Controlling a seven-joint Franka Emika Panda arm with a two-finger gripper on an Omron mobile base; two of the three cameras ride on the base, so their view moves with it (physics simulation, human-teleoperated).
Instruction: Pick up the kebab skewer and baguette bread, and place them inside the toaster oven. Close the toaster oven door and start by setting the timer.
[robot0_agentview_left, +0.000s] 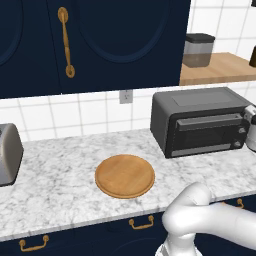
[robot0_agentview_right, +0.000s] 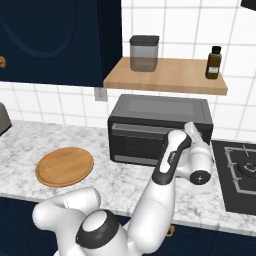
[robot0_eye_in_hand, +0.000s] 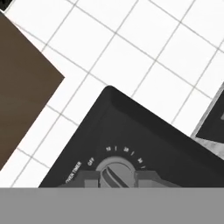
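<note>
One oven: the toaster oven (robot0_agentview_left: 200, 122) sits on the marble counter (robot0_agentview_left: 60, 180), against the white tile wall, to the right of the wooden plate (robot0_agentview_left: 125, 176).
Oven door: the toaster oven door (robot0_agentview_right: 142, 144) is up and shut, with its grey bar handle along the top edge.
Knob: the timer knob (robot0_eye_in_hand: 116, 175) is on the right side of the oven front. Small white marks and the words "OVEN TIMER" and "OFF" curve around it in the hand view.
Gripper: the gripper (robot0_eye_in_hand: 116, 180) is right at the timer knob. Its two dark finger tips sit on either side of the knob, pressed in on it and pinching it.
Arm: the white arm reaches up from the base to the right end of the oven in the right base view.
Plate: the wooden plate is round and flat, well apart from the oven, with its top bare.
Food: I cannot tell where the kebab skewer and the baguette bread are; the oven glass is too dark to see through.
Shelf: a wooden shelf (robot0_agentview_right: 165, 75) hangs above the oven. A grey jar (robot0_agentview_right: 144, 52) with a dark lid and a small brown bottle (robot0_agentview_right: 213, 62) stand on it.
Stove: a black stove top (robot0_agentview_right: 235, 172) lies just right of the oven.
Left side: a silver slot toaster (robot0_agentview_left: 9, 152) stands at the far left of the counter.
Cabinets: dark blue cabinets (robot0_agentview_left: 100, 40) with a gold handle hang over the counter.
</note>
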